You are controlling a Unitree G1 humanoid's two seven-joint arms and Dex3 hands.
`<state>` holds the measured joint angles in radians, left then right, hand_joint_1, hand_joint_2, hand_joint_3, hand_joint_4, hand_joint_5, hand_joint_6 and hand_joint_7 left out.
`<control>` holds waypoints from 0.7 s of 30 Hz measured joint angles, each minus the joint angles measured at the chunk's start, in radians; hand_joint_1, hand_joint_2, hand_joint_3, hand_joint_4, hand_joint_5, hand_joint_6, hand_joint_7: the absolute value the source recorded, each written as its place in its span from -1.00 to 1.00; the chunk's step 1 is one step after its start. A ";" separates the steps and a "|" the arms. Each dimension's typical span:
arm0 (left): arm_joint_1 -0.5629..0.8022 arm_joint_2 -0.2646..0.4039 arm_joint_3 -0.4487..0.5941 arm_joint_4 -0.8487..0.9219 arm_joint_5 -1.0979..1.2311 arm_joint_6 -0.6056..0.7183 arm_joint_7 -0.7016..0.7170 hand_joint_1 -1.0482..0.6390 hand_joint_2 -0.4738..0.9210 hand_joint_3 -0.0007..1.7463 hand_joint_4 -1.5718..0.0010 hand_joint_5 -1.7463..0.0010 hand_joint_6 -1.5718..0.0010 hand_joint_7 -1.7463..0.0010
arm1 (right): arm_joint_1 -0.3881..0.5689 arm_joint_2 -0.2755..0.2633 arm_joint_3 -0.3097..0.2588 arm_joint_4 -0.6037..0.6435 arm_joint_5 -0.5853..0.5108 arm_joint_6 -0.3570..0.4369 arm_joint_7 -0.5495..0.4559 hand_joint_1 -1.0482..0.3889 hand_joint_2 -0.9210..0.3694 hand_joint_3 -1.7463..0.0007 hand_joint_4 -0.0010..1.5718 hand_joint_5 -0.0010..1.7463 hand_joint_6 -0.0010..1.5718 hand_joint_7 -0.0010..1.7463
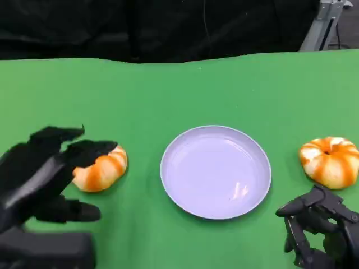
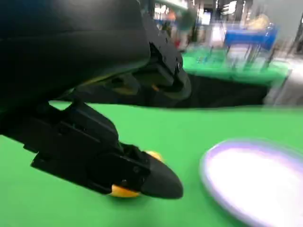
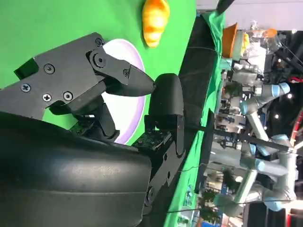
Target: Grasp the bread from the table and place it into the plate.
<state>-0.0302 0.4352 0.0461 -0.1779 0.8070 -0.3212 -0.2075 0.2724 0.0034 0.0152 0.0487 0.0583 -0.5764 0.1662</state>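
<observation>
Bread (image 1: 101, 171), a small round bun striped orange and cream with a glossy crust, lies on the green bench (image 1: 185, 89) well to the left of the plate (image 1: 216, 171). The left hand (image 1: 47, 174) reaches over it from the near left, fingers spread, the upper ones held in the air well above the bun and a lower one held well above the bench; nothing is gripped yet, so the hand reads as open but still too high to close around the bun. From the left wrist view, the blurred black fingers (image 2: 118, 165) straddle a sliver of orange bread, which fits a hand yet to come down and take hold. The plate, pale lavender and round with a shallow rim, sits bare at the centre of the bench, probably placed there so either arm can reach it. A second bun (image 1: 331, 161) of the same striped look rests apart from the plate on its right. The right hand (image 1: 320, 227) sits low at the near right, fingers curled inward with nothing in them, apparently parked out of the way.
</observation>
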 measured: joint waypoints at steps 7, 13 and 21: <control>-0.141 0.030 -0.145 0.052 0.147 0.174 -0.112 -0.99 1.00 -0.93 1.00 1.00 0.76 1.00 | 0.006 0.000 -0.001 -0.006 0.001 0.003 -0.001 0.25 -0.64 -0.08 0.01 0.96 -0.01 0.63; -0.284 0.024 -0.266 0.204 0.204 0.262 -0.141 -1.00 1.00 -0.90 1.00 1.00 0.78 1.00 | 0.017 0.000 -0.002 -0.015 0.004 0.003 0.002 0.26 -0.63 -0.09 0.03 0.94 0.00 0.62; -0.368 -0.001 -0.342 0.435 0.174 0.309 -0.100 -1.00 1.00 -0.91 1.00 1.00 0.79 1.00 | 0.020 0.000 -0.001 -0.030 0.002 0.006 -0.001 0.26 -0.62 -0.10 0.02 0.96 -0.01 0.63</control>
<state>-0.3980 0.4343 -0.2962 0.2566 0.9810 -0.0119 -0.3074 0.2926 0.0033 0.0144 0.0188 0.0605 -0.5706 0.1652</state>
